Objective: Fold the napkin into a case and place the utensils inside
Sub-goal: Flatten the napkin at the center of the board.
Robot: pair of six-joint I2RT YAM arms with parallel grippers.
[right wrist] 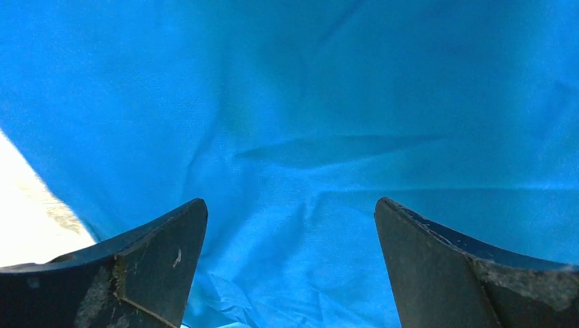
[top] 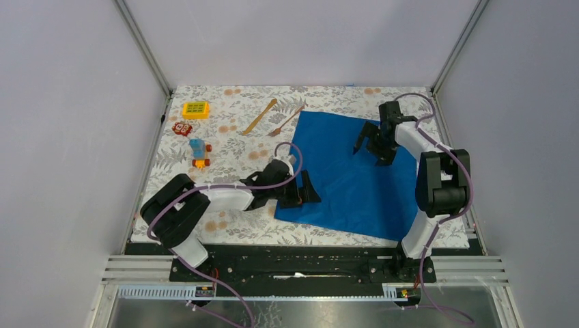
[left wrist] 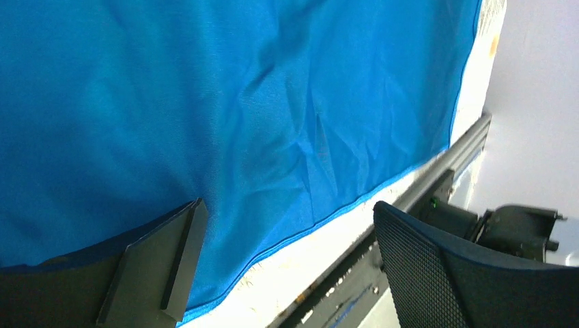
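Plainly, nearly all the work is left: the napkin (top: 351,174) lies spread in one layer on the right half of the surface (top: 232,147), with no fold made and no case formed. The utensils (top: 260,117) lie just beyond its far left corner, the fork (top: 287,121) nearest the cloth. The left tool (top: 311,188) sits at the napkin's left edge and the right tool (top: 369,149) over its far part, both spread wide, grasping nothing. No writing is readable.

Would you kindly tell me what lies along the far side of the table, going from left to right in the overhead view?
In order: yellow toy → wooden knife → wooden fork → blue napkin.
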